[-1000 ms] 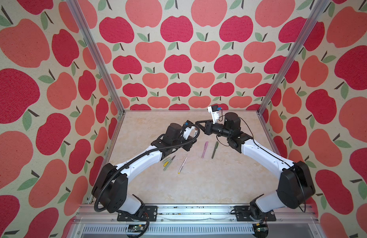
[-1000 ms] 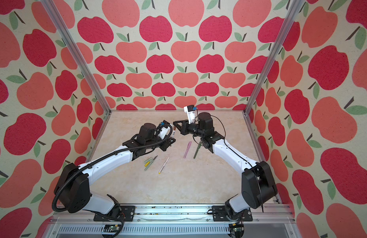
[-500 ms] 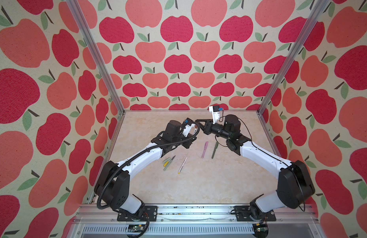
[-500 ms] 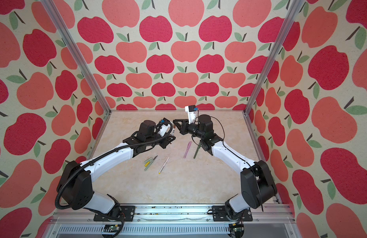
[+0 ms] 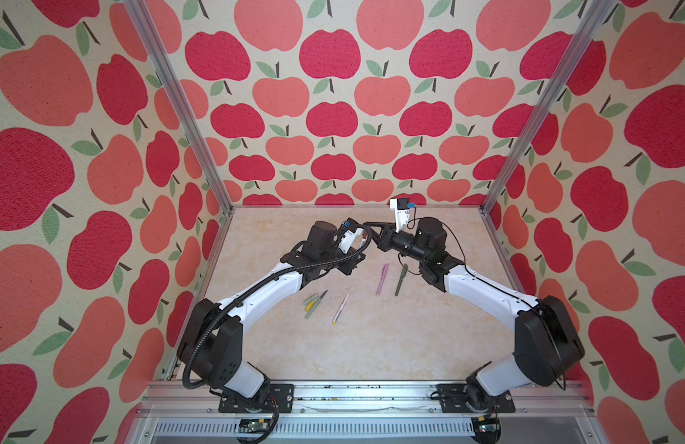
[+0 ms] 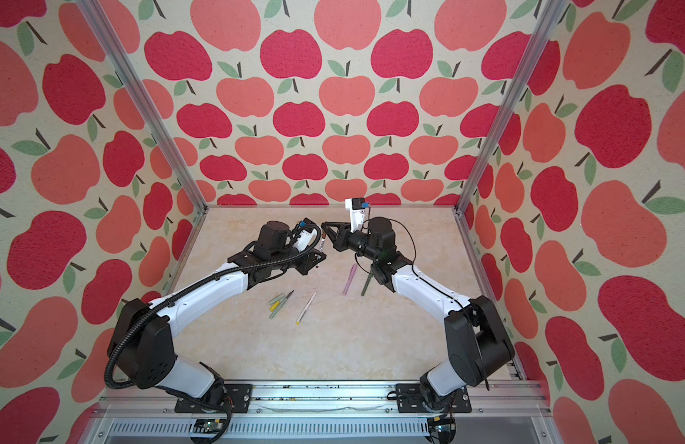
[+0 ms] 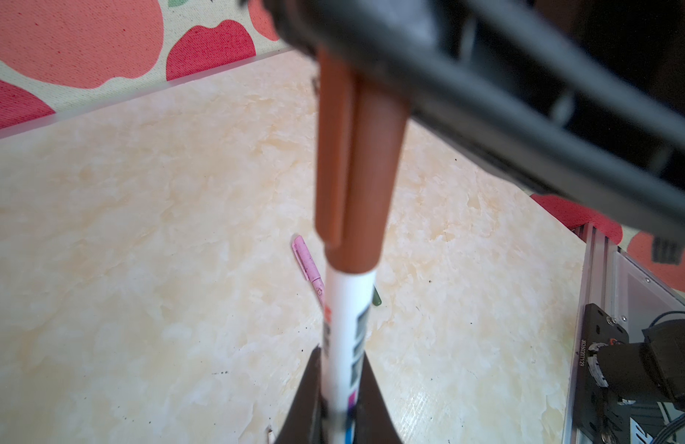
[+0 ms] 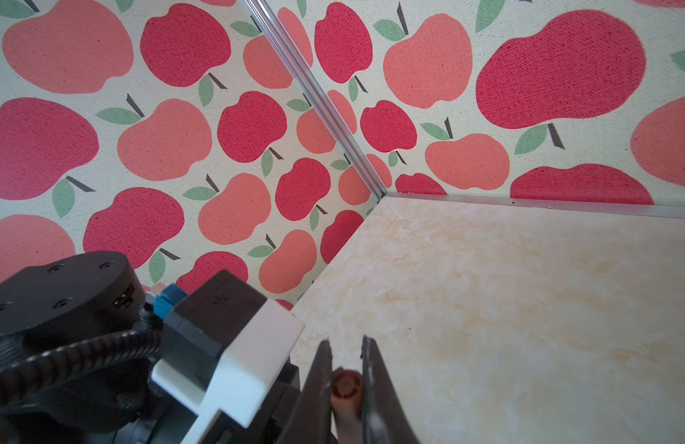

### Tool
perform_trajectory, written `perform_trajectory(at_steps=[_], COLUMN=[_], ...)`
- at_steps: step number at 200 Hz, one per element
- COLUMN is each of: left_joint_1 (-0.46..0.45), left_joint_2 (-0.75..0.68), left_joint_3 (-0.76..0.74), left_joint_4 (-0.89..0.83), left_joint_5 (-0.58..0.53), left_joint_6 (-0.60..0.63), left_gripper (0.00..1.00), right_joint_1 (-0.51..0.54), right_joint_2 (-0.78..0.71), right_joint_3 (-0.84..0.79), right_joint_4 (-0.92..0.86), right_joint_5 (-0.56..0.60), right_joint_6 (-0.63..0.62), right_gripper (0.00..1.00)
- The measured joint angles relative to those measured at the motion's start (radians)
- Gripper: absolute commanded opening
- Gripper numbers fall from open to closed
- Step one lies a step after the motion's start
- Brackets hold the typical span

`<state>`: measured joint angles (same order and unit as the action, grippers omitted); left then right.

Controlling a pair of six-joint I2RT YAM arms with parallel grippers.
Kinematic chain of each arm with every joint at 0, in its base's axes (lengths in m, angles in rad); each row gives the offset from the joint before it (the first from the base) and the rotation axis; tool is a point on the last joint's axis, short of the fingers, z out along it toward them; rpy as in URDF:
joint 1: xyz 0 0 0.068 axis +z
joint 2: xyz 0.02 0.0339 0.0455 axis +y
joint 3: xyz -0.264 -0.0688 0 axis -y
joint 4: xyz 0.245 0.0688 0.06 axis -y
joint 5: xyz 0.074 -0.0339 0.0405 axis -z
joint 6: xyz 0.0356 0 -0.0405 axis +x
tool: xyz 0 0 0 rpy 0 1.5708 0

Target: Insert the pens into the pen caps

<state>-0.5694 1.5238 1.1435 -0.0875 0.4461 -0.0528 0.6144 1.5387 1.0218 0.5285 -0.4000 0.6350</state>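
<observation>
Over the marbled beige tabletop (image 5: pixel 371 346), toward its twelve o'clock edge, our left gripper (image 7: pixel 342 369) pinches the white printed plastic pen (image 7: pixel 348 307); our right gripper (image 8: pixel 345 341), just beyond, clamps the stubby brown plastic cap (image 7: pixel 356 173), whose mouth we see covering the pen's tip.

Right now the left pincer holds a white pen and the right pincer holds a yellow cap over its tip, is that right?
The cap is brown, not yellow; the left wrist view shows it. The left pincer does hold the white pen, the right pincer the cap over its tip.
</observation>
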Motion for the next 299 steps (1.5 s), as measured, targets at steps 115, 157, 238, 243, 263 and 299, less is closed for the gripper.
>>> perform_trajectory(at_steps=[115,157,238,243,263,299], left_joint_1=[0.010,-0.004,-0.061,-0.069,-0.091,-0.109], left_joint_2=[0.016,-0.005,-0.086,-0.086,-0.092,-0.083], left_joint_3=[0.015,-0.035,-0.290,-0.303,-0.324,-0.267], left_joint_4=[-0.037,0.097,0.327,0.319,0.277,0.145], left_joint_5=[0.016,0.053,-0.022,-0.027,-0.057,-0.124], left_joint_6=[-0.009,-0.032,-0.218,-0.227,-0.264,-0.300], left_gripper=[0.00,0.00,0.00,0.00,0.00,0.00], right_joint_1=[-0.003,-0.056,-0.118,-0.119,-0.126,-0.153], right_joint_2=[0.017,-0.045,-0.156,-0.167,-0.217,-0.286], right_joint_3=[-0.005,0.038,0.108,0.108,0.108,0.103], right_joint_4=[0.025,-0.102,-0.349,-0.353,-0.393,-0.507], right_joint_5=[-0.004,-0.076,-0.216,-0.214,-0.190,-0.073], right_joint_6=[0.040,0.050,0.088,0.088,0.074,0.026], right_gripper=[0.08,0.18,0.49,0.49,0.50,0.50])
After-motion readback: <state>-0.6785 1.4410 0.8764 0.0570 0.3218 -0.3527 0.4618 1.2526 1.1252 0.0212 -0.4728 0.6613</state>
